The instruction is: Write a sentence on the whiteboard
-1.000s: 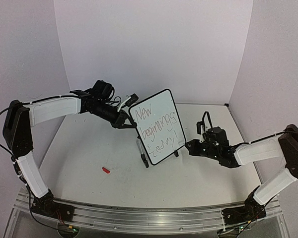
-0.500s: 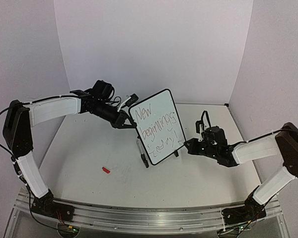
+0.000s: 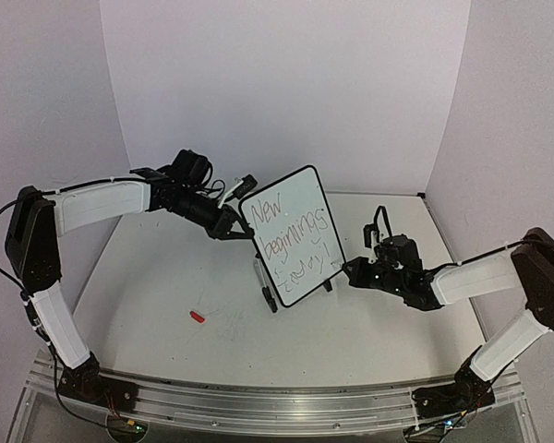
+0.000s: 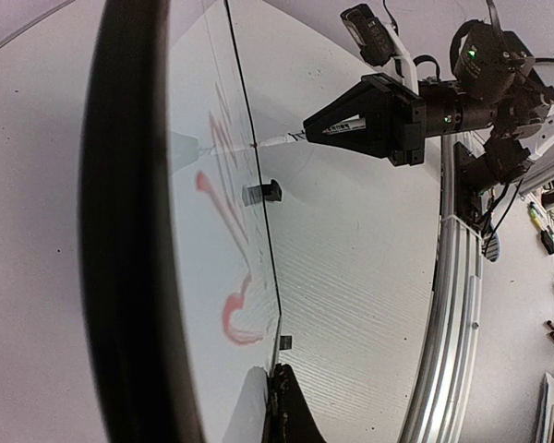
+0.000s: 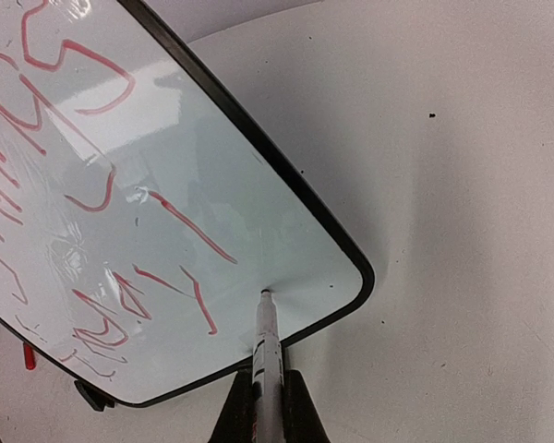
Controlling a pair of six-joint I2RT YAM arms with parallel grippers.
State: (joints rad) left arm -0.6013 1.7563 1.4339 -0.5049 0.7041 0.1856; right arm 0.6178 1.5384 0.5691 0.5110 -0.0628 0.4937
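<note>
Now, step: the last stroke, I'd judge. The marker (image 5: 266, 332) tip rests on the whiteboard (image 3: 291, 235) just past the exclamation stroke, as if dotting it.
Writing: the sentence (image 3: 295, 238) fills three lines and looks complete.
Right hand: the right hand (image 3: 351, 272) is clamped on the marker, at the board's 4 o'clock.
Left hand: the left hand (image 3: 231, 224) is closed on the board's edge at 10 o'clock.
Board: mid-surface (image 3: 157, 277), tilted up with its face toward the arms; the long axis runs about 11 to 5 o'clock.
Marker axis: it points toward 9–10 o'clock, into the lower right corner.
Next: lift the tip straight off, without smearing.
</note>
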